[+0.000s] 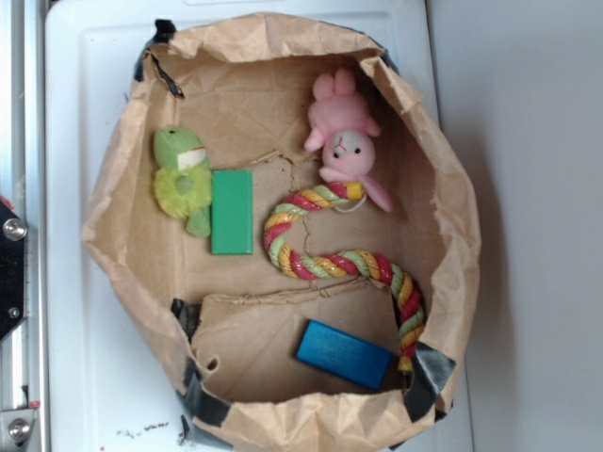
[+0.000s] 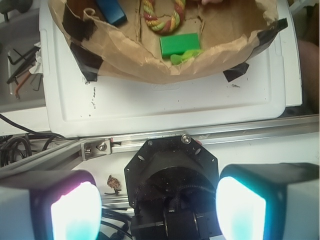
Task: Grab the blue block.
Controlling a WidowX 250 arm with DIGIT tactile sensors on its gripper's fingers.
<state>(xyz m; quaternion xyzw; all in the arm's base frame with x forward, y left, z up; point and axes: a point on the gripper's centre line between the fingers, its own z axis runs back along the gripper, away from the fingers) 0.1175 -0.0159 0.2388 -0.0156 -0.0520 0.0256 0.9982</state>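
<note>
So the whole scene sits inside a crumpled brown paper bag (image 1: 122, 235) with its top rolled down, patched with black tape at the corners, lying on a white worktop (image 1: 94, 85). Going left to right in the overhead view: at the far left edge there's a bit of black robot hardware (image 1: 9, 273) on a metal rail, well outside the bag. Inside the bag, the first thing is a green plush frog (image 1: 184, 174), and touching its right side is a green block (image 1: 232, 212) standing lengthwise. Next comes a striped rope toy (image 1: 325, 247) in red, yellow and green, looped at the top and snaking down toward the right wall of the bag. Below the rope, near the bottom edge of the bag, the blue block (image 1: 343, 354) lies flat and a little tilted, clear of the other stuff. Up top, a pink plush bunny (image 1: 344, 141) rests with its body touching the rope's loop.

The wrist view looks back over the robot base: the gripper (image 2: 159, 210) is well away from the bag, its fingers (image 2: 75, 210) spread wide apart with nothing between them, pads glowing teal. The blue block only peeks in at the top left there.
</note>
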